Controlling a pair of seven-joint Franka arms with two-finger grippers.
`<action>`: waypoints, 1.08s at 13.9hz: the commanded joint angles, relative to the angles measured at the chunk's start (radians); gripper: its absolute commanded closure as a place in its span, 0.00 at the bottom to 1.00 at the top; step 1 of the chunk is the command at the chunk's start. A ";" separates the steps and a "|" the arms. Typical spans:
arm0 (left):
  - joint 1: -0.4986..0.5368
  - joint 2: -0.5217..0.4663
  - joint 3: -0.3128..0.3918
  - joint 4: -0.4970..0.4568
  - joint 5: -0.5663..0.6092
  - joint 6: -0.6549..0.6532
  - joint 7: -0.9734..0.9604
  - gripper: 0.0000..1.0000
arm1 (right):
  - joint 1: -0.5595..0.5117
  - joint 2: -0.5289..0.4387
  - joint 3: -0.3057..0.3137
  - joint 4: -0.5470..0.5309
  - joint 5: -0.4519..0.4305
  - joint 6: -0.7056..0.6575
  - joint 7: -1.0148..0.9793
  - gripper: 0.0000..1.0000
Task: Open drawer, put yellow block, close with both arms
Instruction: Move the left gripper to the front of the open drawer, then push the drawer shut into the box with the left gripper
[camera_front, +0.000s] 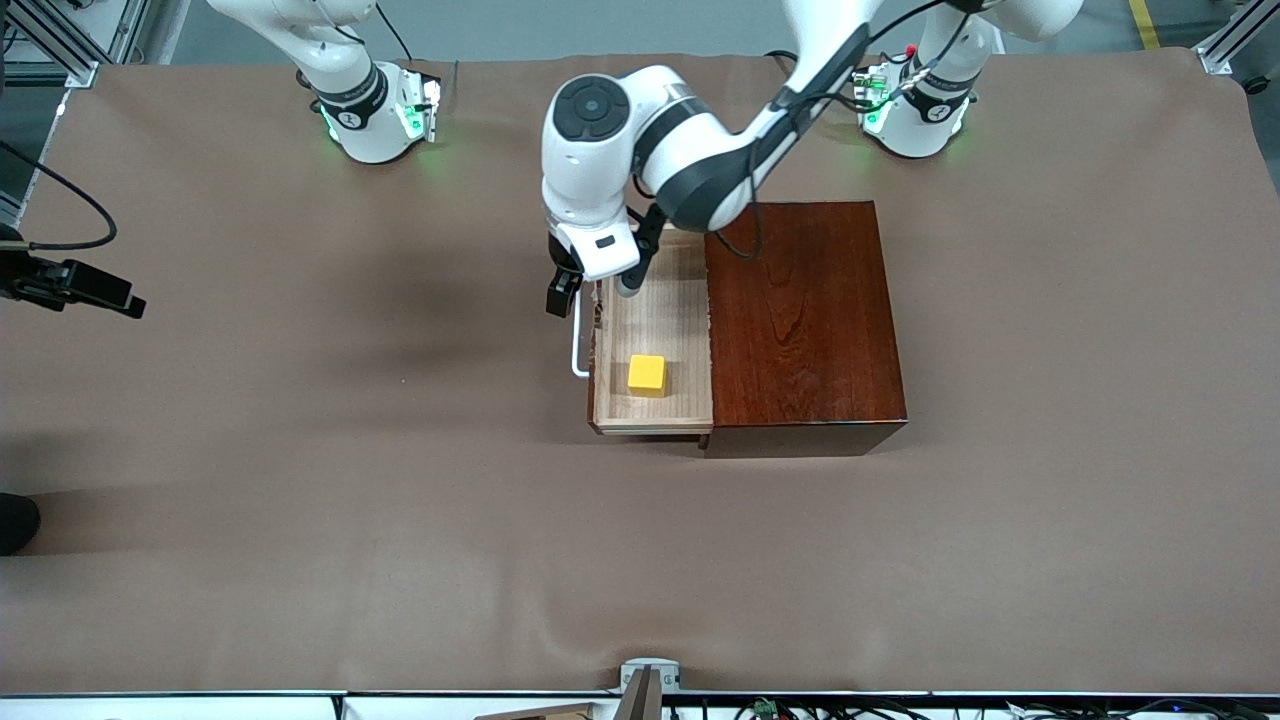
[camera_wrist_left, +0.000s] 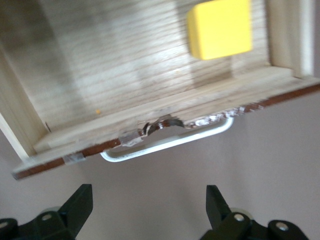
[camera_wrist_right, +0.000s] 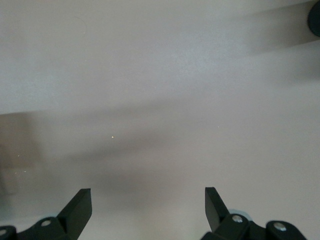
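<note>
The drawer (camera_front: 662, 310) stands pulled out of the dark cabinet (camera_front: 805, 310) toward the right arm's end of the table. The yellow block (camera_front: 647, 374) lies in the drawer, in the part nearer the front camera. It also shows in the left wrist view (camera_wrist_left: 220, 29). The white handle (camera_front: 577, 345) is on the drawer's front (camera_wrist_left: 170, 141). My left gripper (camera_front: 594, 290) is open and empty, just above the drawer front and handle (camera_wrist_left: 149, 197). My right gripper (camera_wrist_right: 148, 197) is open and empty over bare brown table, at the edge of the front view.
The brown table cover (camera_front: 300, 450) spreads wide around the cabinet. My black right gripper with a cable (camera_front: 75, 285) sticks in over the table at the right arm's end. The two arm bases (camera_front: 375, 110) (camera_front: 915, 110) stand along the farthest edge.
</note>
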 joint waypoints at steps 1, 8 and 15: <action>-0.064 0.056 0.077 0.039 0.020 0.047 -0.173 0.00 | -0.003 -0.009 0.014 0.010 -0.055 -0.015 0.003 0.00; -0.060 0.101 0.100 0.036 0.019 0.066 -0.184 0.00 | -0.009 -0.009 0.012 0.027 -0.054 -0.040 0.005 0.00; -0.066 0.093 0.172 0.034 0.023 0.049 -0.186 0.00 | -0.007 -0.009 0.012 0.041 -0.048 -0.038 0.008 0.00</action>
